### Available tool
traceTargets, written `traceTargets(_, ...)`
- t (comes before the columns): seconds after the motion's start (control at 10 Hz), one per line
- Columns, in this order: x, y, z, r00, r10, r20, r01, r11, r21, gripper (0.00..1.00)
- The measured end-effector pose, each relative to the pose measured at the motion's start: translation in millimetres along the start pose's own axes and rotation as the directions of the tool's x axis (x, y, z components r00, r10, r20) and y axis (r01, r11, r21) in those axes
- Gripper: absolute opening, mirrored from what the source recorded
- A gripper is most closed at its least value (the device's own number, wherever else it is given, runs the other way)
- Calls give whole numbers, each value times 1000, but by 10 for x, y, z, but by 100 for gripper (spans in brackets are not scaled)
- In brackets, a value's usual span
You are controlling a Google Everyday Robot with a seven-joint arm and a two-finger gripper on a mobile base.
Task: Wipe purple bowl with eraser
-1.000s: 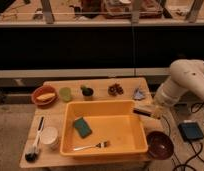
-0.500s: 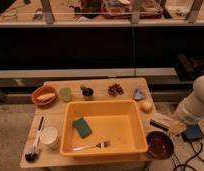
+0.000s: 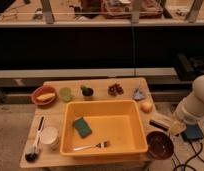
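The purple bowl [image 3: 160, 145] sits at the table's front right corner, glossy and dark. My gripper [image 3: 159, 122], a pale hand with a dark strip, is just above and behind the bowl, past the right end of the yellow tub. My gripper [image 3: 171, 126] reaches in from the right on the white arm [image 3: 195, 106] and is shut, with no eraser in it. The gripper is apart from the bowl.
A large yellow tub [image 3: 137, 137] fills the table's middle, holding a green sponge [image 3: 83, 126] and a fork [image 3: 92, 146]. An orange fruit [image 3: 146, 106] lies near the tub's far right corner. An orange-red bowl [image 3: 45, 95], cups, a brush [image 3: 34, 145] and a white cup [image 3: 49, 135] stand left.
The arm has swung right and forward, moving the gripper from beside the tub's far right corner down toward the purple bowl. Over the last half second it has hardly moved.
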Motion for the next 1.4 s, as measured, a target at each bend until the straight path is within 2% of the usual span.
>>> traceTargets(0.1,110,15,-10,1000,23,-2,-23,1000,-1,0)
traceTargets(0.7,102,21,-11,1000,21,-2,-21,1000,-3,0)
traceTargets(1.0,306,37,65,1000,3,17,-3,1000,-20,0)
traceTargets(1.4,309,40,69,1000,2,17,-2,1000,-21,0)
